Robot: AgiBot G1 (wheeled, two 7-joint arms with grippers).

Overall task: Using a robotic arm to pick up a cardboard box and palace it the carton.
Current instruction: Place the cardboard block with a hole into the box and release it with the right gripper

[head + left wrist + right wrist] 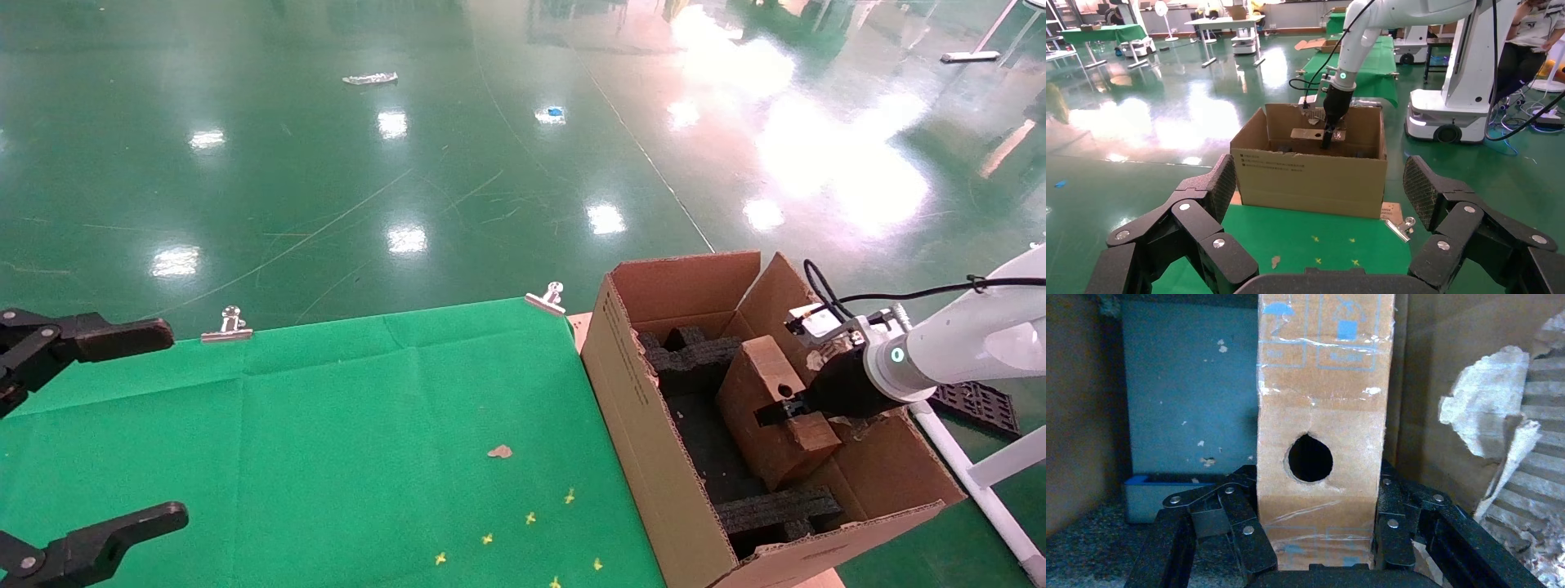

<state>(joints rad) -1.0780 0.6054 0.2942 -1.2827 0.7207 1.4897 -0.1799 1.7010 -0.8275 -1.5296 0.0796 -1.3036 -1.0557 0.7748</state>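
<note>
The right tool (784,408) is closed on the small cardboard box (772,408), one finger on each side, just below the round hole in its thin face. The white robotic arm (956,343) reaches in from the right and holds the box inside the big carton (645,425), above the black foam pieces (695,351). The box is tilted, with one end higher than the other. It does not look set down yet, though I cannot tell if its low end touches the bottom. The left tool (1315,202) is open and waits over the green table (327,441), well away from the carton. A few things could go wrong from here. If the right tool lets go now, the tilted box could tip and land crooked on the foam. If the arm pushes down too far, the box could jam on a foam piece or bend. The torn flap (1499,435) is close to the tool, so the fingers could catch on it when they pull out. The carton sits at the table's edge, and a hard bump could push it off.
</note>
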